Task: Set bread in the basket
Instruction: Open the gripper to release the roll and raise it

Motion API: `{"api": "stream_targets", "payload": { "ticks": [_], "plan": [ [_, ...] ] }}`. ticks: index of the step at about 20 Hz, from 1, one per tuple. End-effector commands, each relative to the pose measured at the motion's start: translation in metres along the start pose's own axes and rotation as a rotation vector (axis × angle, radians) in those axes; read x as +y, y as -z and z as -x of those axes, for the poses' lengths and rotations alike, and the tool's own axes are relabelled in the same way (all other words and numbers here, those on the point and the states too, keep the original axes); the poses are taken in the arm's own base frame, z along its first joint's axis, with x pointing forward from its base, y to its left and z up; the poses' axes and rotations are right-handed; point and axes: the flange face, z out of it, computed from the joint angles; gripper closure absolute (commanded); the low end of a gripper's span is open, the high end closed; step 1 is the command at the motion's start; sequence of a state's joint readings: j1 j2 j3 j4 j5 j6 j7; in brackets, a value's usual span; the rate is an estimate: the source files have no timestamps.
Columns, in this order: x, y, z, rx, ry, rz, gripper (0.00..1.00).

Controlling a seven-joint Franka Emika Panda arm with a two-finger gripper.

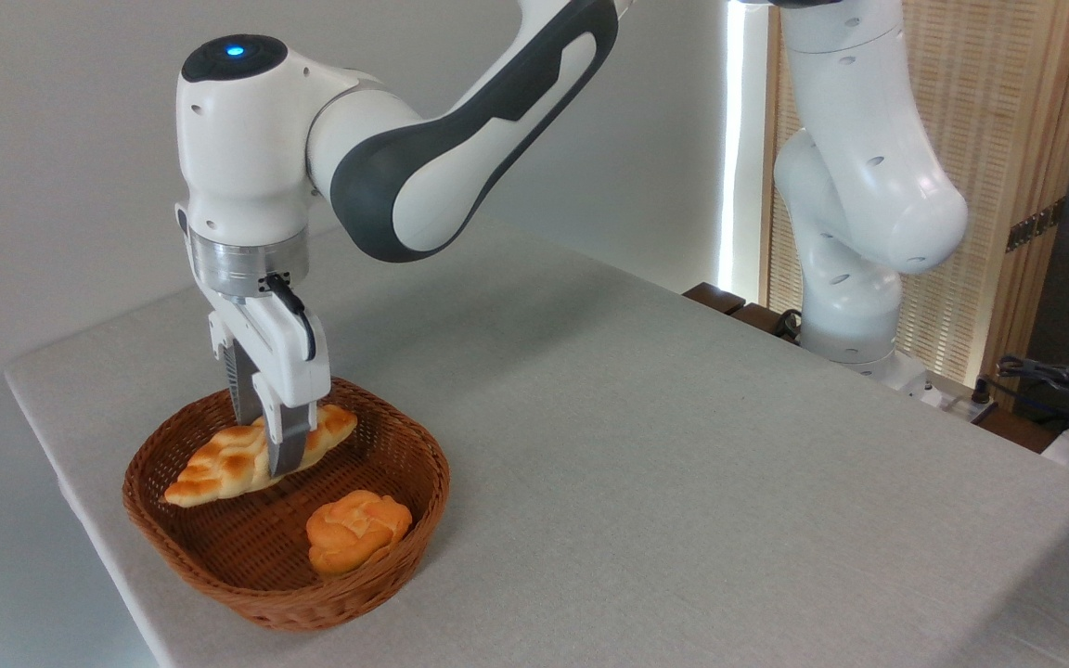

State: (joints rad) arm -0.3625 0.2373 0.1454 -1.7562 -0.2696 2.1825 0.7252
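Observation:
The bread [219, 461], a long braided loaf in pale yellow with golden-brown patches, sits inside the basket [219, 575] along its back half, its pointed ends toward the left rim and the back right. My gripper [267, 443] reaches straight down into the basket and is opening around the bread near its middle; one dark finger [286, 445] crosses the front of the loaf, the other stands behind it. Whether the loaf rests on the basket floor or hangs just above it I cannot tell.
A small round orange bun [354, 531] lies in the front right of the basket. The basket stands near the table's [646, 464] front left corner. The arm's white base [855, 306] rises at the table's far right edge, with cables beyond it.

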Motion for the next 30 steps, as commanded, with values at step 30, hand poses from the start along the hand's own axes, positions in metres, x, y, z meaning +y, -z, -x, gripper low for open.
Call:
{"api": "stream_targets", "payload": {
  "ticks": [30],
  "plan": [
    [-0.023, 0.194, 0.082, -0.22, 0.038, -0.039, 0.0]
  ]
}}
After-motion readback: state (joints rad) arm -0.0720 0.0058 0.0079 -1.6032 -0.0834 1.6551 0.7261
